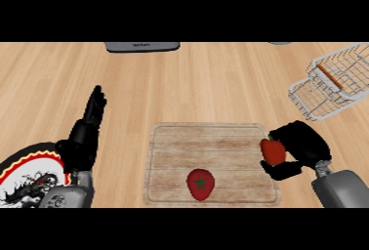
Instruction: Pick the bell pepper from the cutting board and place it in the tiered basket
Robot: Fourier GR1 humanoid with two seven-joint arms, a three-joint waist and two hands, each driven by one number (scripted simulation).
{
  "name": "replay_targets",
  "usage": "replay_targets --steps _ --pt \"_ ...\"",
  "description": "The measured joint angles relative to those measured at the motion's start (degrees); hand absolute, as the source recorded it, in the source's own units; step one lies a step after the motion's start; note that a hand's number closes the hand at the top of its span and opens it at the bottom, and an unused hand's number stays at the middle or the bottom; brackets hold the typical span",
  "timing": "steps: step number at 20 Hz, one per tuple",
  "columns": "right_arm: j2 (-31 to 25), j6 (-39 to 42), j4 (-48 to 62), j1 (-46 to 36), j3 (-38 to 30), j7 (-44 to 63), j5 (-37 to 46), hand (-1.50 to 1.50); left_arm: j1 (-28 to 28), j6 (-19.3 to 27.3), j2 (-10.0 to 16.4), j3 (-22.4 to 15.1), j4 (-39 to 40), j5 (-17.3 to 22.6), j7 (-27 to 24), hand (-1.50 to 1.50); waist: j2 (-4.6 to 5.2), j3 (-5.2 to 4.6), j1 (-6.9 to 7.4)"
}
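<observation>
My right hand [302, 145] is curled round a glossy red bell pepper [273, 152], of which only part shows between the fingers and thumb. It sits at the right edge of the wooden cutting board [209, 139]. A second, darker red fruit with a green star-shaped stem [200, 184] lies on the board's near middle, untouched. The white wire tiered basket [333, 84] stands at the far right, beyond the right hand. My left hand [85, 132] rests left of the board, fingers straight and pointing away.
A plate with a black, red and white pattern [22, 171] lies at the lower left under the left forearm. A grey appliance [142, 46] sits at the far edge. Bare wooden counter lies between the board and the basket.
</observation>
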Motion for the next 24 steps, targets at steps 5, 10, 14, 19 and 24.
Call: replay_targets --steps 5,10,14,19,24 --pt "-9.08 -0.94 -11.14 9.61 -8.39 -0.67 -3.49 1.50 -0.56 0.19 -0.46 -0.57 -0.01 -0.48 0.64 0.00 0.34 0.03 0.32" --pt "-14.42 3.33 -25.02 15.25 -19.32 -0.45 -11.36 1.50 0.05 0.22 -0.55 -0.47 -0.03 -0.39 -0.12 0.00 0.32 0.00 0.21" --pt "-17.79 8.62 -31.77 16.09 -30.29 -0.89 -19.75 1.50 0.59 0.23 -0.77 -1.35 -1.16 -0.97 0.20 0.00 0.40 0.02 0.70" --pt "-21.14 19.57 -38.25 14.64 -43.26 1.35 -31.13 1.50 -0.06 -0.51 -0.45 -0.72 -0.01 -0.31 -0.42 0.00 0.54 0.00 1.15" --pt "-24.23 29.88 -38.15 8.29 -52.04 6.61 -41.06 1.50 -0.21 -0.50 -0.97 -1.43 0.42 -0.80 -0.81 0.00 0.71 0.00 2.09"
